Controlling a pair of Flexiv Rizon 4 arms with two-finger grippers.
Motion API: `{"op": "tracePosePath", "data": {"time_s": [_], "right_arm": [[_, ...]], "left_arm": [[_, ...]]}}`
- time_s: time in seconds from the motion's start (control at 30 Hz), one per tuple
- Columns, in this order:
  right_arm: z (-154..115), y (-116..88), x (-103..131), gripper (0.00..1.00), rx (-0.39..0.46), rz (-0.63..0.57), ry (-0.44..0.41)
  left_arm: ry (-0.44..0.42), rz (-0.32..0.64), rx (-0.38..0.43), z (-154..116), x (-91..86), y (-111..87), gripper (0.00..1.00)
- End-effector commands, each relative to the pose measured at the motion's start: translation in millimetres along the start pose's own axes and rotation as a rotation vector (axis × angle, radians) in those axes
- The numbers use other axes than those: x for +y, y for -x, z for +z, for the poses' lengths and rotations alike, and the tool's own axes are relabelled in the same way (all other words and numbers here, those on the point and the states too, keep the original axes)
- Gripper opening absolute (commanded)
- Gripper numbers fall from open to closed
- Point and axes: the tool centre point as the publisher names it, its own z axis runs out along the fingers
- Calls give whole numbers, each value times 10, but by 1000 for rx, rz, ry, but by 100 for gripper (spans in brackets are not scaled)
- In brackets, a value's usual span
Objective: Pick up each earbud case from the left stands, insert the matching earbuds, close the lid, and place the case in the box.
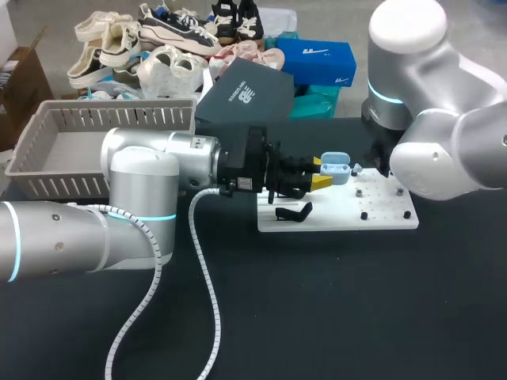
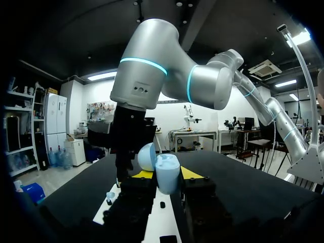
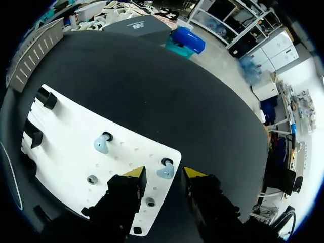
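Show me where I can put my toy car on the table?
The table in front of the board, right of the cable, is bare. The basket is empty too. Over the board it is crowded: the left fingers hold the case, and the right fingers hang close by.

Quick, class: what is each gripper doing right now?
Left gripper: shut on the open light blue plastic earbud case.
Right gripper: open, holding nothing.
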Motion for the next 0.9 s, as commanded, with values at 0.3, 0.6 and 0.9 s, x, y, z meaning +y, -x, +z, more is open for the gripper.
{"op": "tracePosePath", "data": {"time_s": [0.3,0.6,0.9], "right_arm": [[37,4,15,33,12,1,-14],[69,-2,9,21,25,1,-25],[50,-19,-18,0,22,7,-30]], "left_arm": [[3,1,0,9,0,-6,0],[3,1,0,9,0,-6,0],[3,1,0,9,0,-6,0]]}}
